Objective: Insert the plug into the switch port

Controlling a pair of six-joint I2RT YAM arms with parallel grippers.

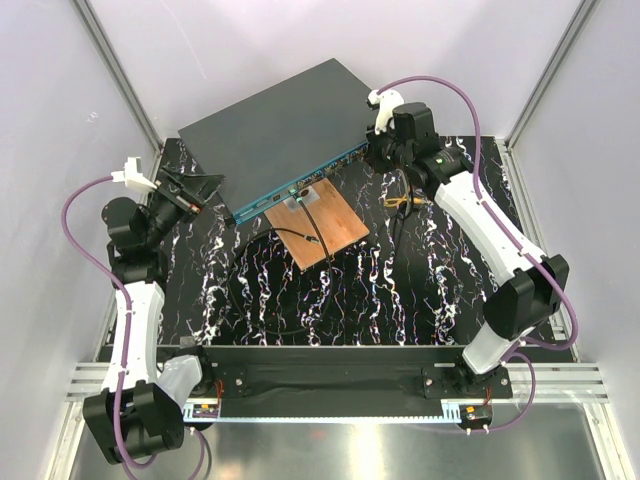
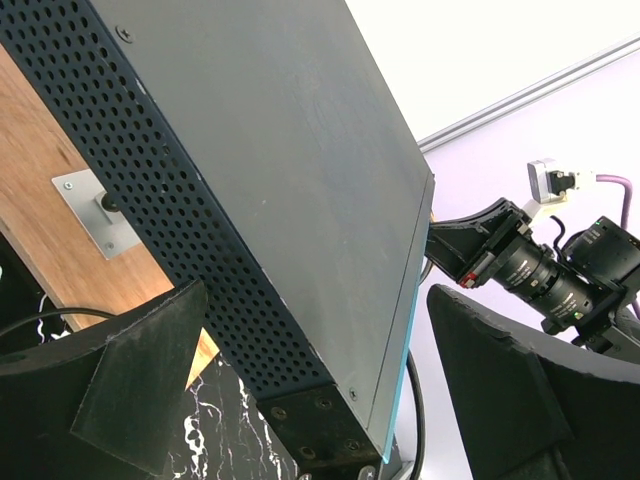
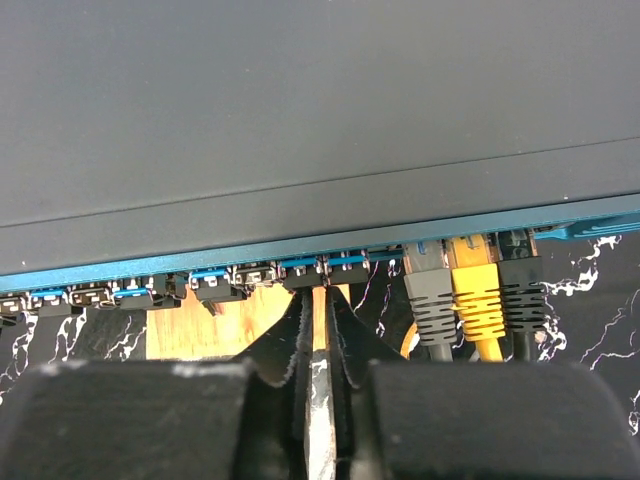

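**Black marbled table [image 1: 420, 290]: switch [image 1: 290, 125] between two arms**

The switch lies upper centre in the overhead view. The left gripper [image 2: 316, 287] gapes wide around its corner. The right gripper [image 3: 318, 300], closed, faces the port row [image 3: 240, 275]; it grips nothing.

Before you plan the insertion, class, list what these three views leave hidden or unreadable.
Right wrist: whatever lies behind the right end effector's closed, empty fingers.
Top external: the switch ports are too small, and the right arm covers the front's right end.
Left wrist: the switch's teal front shows only edge-on, ports unseen.
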